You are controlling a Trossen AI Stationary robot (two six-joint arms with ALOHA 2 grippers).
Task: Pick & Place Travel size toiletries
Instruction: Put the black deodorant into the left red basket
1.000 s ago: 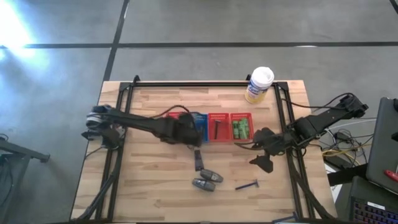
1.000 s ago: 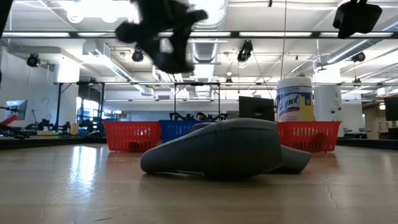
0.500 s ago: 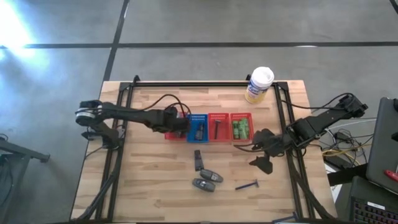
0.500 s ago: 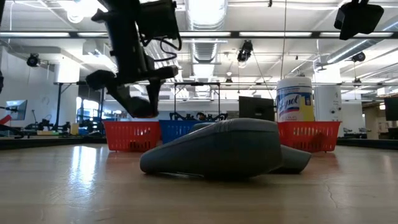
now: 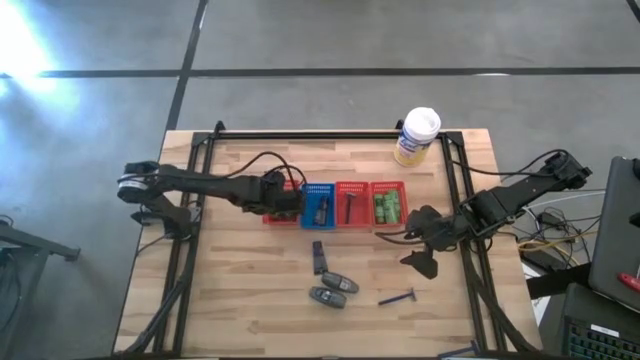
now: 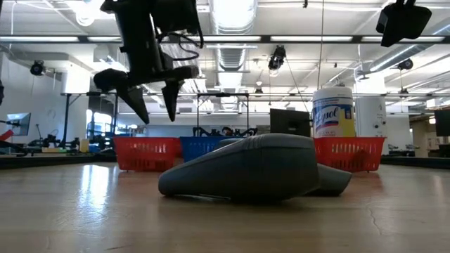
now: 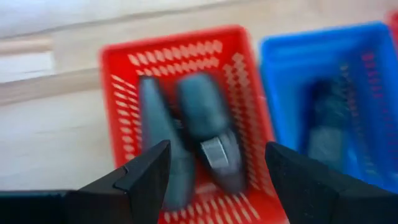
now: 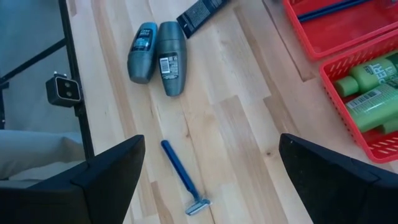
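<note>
My left gripper (image 5: 288, 202) (image 7: 217, 149) hangs open over the leftmost red basket (image 5: 277, 214) (image 7: 174, 37), fingers pointing down (image 6: 156, 118). Two grey rounded tubes (image 7: 155, 137) (image 7: 211, 137) lie on that basket's floor. On the table lie two more grey tubes (image 5: 340, 283) (image 5: 325, 297) (image 8: 143, 43), a dark flat wedge (image 5: 319, 257) (image 8: 202, 9) and a blue razor (image 5: 397, 298) (image 8: 183, 180). Green packets (image 5: 388, 207) (image 8: 367, 93) fill the rightmost red basket. My right gripper (image 5: 420, 240) (image 8: 211, 140) waits open above the table's right side.
A blue basket (image 5: 318, 205) (image 7: 323, 43) holding a dark piece and a red basket (image 5: 348, 205) holding a dark-handled razor stand in the row. The white-capped yellowish canister (image 5: 417, 135) (image 6: 332, 112) stands at the far edge. Bare wood shows left of the baskets and along the near edge.
My left gripper has moved toward the table's left, from over the blue basket to over the leftmost red basket. It dropped low over that basket half a second ago and has since risen a little. The right arm has kept still.
</note>
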